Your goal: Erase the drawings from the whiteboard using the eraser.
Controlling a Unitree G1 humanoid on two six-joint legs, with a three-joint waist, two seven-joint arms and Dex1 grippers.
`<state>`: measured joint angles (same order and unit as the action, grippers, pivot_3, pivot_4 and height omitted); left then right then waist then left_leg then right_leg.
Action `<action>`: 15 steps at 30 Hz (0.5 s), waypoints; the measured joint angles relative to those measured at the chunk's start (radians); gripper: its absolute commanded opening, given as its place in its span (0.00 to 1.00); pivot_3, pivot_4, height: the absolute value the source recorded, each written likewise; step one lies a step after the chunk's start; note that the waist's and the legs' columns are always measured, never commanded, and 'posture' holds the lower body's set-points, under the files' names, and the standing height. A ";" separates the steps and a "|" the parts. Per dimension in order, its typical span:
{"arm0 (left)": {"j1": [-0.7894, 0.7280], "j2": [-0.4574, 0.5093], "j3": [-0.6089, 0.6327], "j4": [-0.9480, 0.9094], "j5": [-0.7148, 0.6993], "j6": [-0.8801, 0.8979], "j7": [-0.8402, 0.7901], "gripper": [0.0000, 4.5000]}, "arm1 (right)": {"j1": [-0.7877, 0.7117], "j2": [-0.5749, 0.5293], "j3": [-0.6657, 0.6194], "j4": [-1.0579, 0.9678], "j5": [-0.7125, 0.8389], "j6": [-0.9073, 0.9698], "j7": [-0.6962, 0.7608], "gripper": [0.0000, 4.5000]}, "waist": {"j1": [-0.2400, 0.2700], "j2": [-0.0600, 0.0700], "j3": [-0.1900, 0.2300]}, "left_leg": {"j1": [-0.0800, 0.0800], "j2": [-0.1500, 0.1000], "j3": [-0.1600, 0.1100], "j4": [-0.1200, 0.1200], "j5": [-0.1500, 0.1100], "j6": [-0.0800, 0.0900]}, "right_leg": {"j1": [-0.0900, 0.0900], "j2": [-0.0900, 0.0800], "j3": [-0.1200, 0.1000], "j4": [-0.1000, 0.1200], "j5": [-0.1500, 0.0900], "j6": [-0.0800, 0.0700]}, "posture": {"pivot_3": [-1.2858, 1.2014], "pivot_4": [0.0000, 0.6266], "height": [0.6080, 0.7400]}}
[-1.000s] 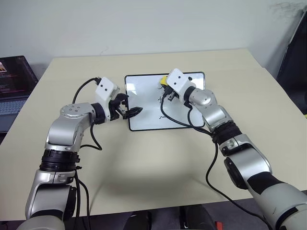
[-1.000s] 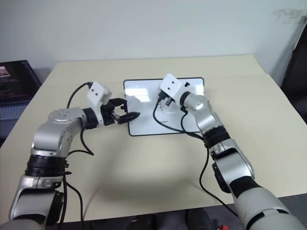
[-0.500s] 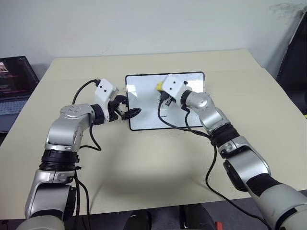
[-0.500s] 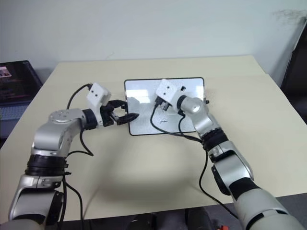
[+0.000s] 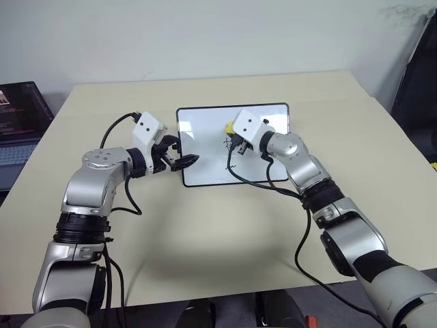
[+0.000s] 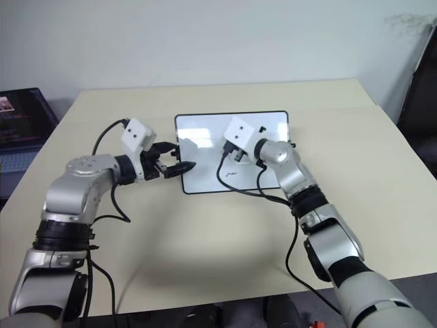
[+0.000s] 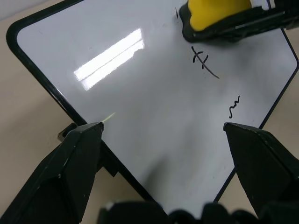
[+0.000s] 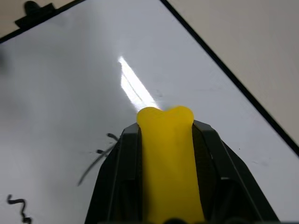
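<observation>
We see the whiteboard [image 5: 232, 143] lying flat on the beige table [image 5: 205, 232], and over its middle our right gripper [image 8: 166, 133] is clamped tight on the yellow eraser [image 8: 168, 158], pressed against the glossy surface. Of the drawings, a cross-like stroke [image 7: 204, 62] and a wavy squiggle [image 7: 233, 105] show in black on the board, the stroke just beside the eraser and the squiggle a little further off. Our left gripper [image 7: 163, 135] sits at the board's left edge with its black fingers [image 7: 79, 158] spread wide and holding nothing, while a laptop [image 5: 20, 123] stands off the table's left side.
</observation>
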<state>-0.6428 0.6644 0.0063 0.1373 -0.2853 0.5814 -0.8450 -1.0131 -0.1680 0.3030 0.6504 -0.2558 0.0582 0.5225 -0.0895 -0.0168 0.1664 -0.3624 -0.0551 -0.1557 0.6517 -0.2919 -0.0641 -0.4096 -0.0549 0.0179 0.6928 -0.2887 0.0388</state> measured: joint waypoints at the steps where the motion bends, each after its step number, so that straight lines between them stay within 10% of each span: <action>1: 0.000 0.000 0.000 0.000 0.000 0.000 0.000 1.00 | 0.000 0.004 0.000 0.001 -0.002 0.005 -0.009 0.24 | 0.001 0.000 0.000 | 0.000 0.000 0.000 0.001 0.000 0.000 | 0.000 0.000 0.000 0.001 0.000 0.000 | 0.52 0.24 1.00; 15: 0.002 0.000 0.000 -0.001 0.000 -0.001 0.000 1.00 | -0.071 -0.004 -0.046 0.083 0.002 0.015 -0.135 0.24 | 0.007 0.000 0.000 | -0.001 -0.001 -0.001 0.009 0.000 0.000 | 0.001 0.000 0.000 0.004 0.002 0.000 | 0.52 0.24 1.00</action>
<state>-0.6404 0.6647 0.0063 0.1360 -0.2852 0.5801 -0.8450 -1.0844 -0.1721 0.2567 0.7336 -0.2543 0.0728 0.3874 -0.0827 -0.0167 0.1665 -0.3636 -0.0560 -0.1570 0.6608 -0.2921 -0.0639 -0.4087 -0.0547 0.0177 0.6971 -0.2871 0.0384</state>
